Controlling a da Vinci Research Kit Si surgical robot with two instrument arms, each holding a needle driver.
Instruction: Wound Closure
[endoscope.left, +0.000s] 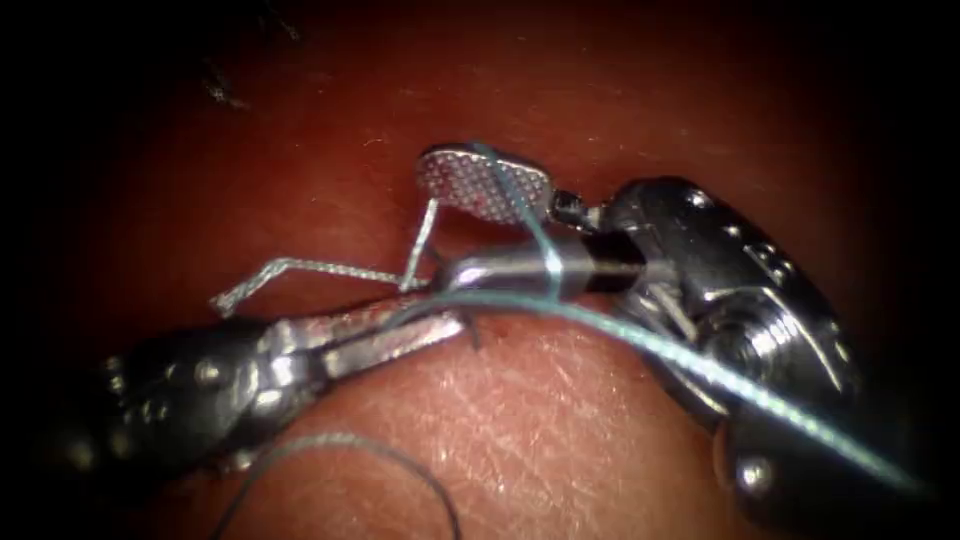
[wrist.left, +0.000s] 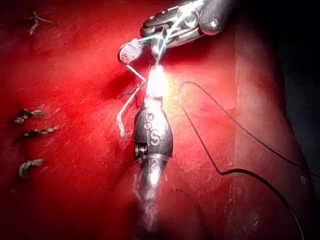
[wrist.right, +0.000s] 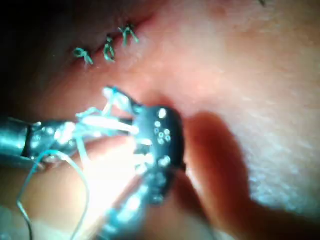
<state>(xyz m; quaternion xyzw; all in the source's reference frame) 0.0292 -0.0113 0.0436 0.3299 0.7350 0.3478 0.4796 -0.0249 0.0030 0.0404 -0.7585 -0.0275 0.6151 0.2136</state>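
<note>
- Right now my right arm's steel needle driver (endoscope.left: 435, 225) has its jaws spread wide. The cross-hatched upper jaw is lifted off the smooth lower one, and they grip nothing.
- A teal-green length of suture thread (endoscope.left: 680, 355) is draped across both spread jaws. From there it runs long and taut toward the lower right, over the right tool's wrist.
- My left arm's steel needle driver (endoscope.left: 445, 328) comes in from the lower left with its jaws pressed together. Their tips lie just under the right tool's lower jaw, nearly touching it. The teal thread begins at those tips, so I judge they are pinching it, though the grip point itself is tight to read.
- A short pale braided thread tail (endoscope.left: 320, 268) lies almost level to the left of the right jaws, then bends up to the upper jaw's tip. Its long axis crosses the gap between the jaws, and the right tool is much the nearer.
- A thin dark loop of thread (endoscope.left: 400, 455) lies slack on the pinkish-red pork tissue (endoscope.left: 560, 420), in front of the left tool and well apart from both tips.
- Where the needle lies I cannot tell, nor which side of the cut the tips are on.
- Three knotted stitches with cut ends (wrist.left: 30, 132) sit in a row well away from the tools.
- Room is scarce between the two tips and open to the upper left.
</note>
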